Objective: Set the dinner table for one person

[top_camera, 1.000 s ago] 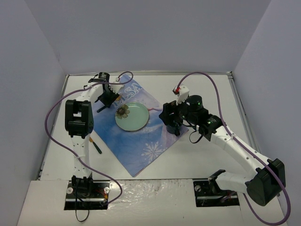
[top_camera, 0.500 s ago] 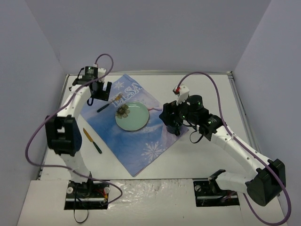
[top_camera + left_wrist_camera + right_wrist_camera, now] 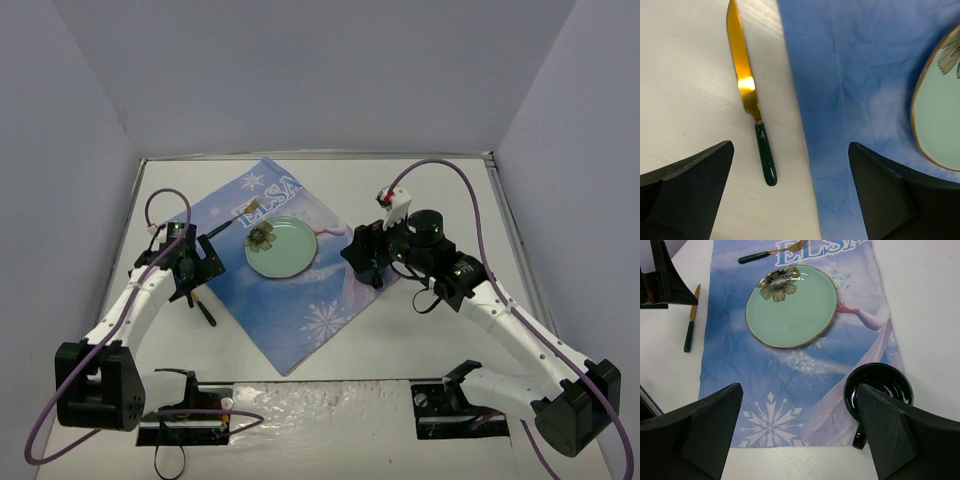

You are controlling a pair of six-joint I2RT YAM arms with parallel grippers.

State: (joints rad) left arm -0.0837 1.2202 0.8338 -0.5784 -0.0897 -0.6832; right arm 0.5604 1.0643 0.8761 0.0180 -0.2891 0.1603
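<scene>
On the white table (image 3: 440,340), a blue cloth (image 3: 290,300) lay diamond-wise at mid-frame, bearing a green plate (image 3: 281,247) and a fork (image 3: 232,224), with a knife (image 3: 204,310) off its left edge beside the left pincer (image 3: 192,272) and the right pincer (image 3: 364,256) above its right corner.

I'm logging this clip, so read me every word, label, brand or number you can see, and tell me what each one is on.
"ELSA": white letters on the blue snowflake cloth, near its far corner beyond the green plate.
Nothing else can be read; no other labels, brands or numbers are legible.
</scene>
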